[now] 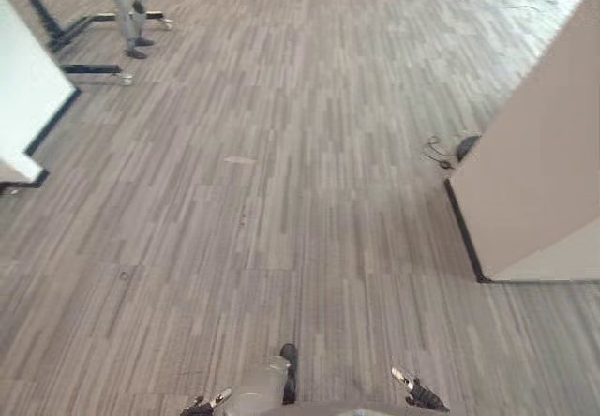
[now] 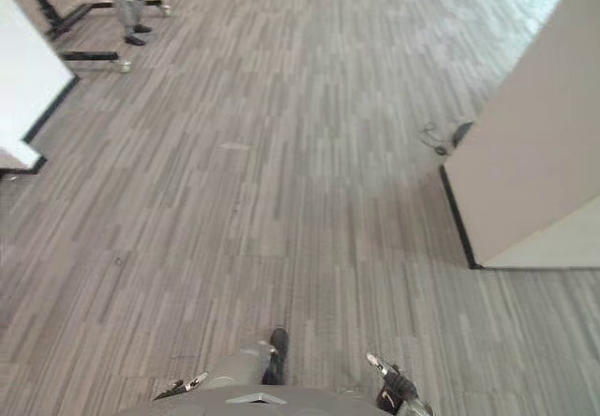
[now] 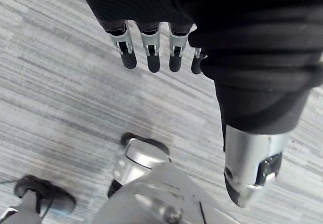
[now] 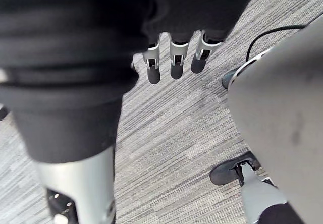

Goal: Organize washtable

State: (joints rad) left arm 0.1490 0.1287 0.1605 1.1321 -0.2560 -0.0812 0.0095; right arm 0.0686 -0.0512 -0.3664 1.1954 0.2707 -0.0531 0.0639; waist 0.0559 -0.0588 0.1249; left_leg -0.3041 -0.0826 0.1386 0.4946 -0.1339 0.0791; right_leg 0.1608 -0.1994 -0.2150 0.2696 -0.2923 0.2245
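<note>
Left hand [image 3: 153, 57] is hanging at the robot's side, fingers straight and relaxed, gripping nothing; grey striped carpet floor [image 1: 281, 200] is lying under it. Right hand [image 4: 176, 65] is doing the same: fingers loose and pointing down, nothing in them. In the head views both hands are showing at the bottom edge, one to each side, about level with each other.

Ahead, the carpet is running open and bare. A tall beige partition panel with a dark base strip [image 1: 544, 172] is standing to the right. A white panel with a dark edge [image 1: 23, 88] is standing to the left, and a black metal frame on castors [image 1: 92, 69] is sitting beyond it.

Washtable: I cannot tell where it is lying from either hand, nor which way its long side is running. So neither hand is counting as the nearer one.

Judgement: nothing on the task is under way at the hands. The coming move is looking like one of walking or turning, not reaching.
</note>
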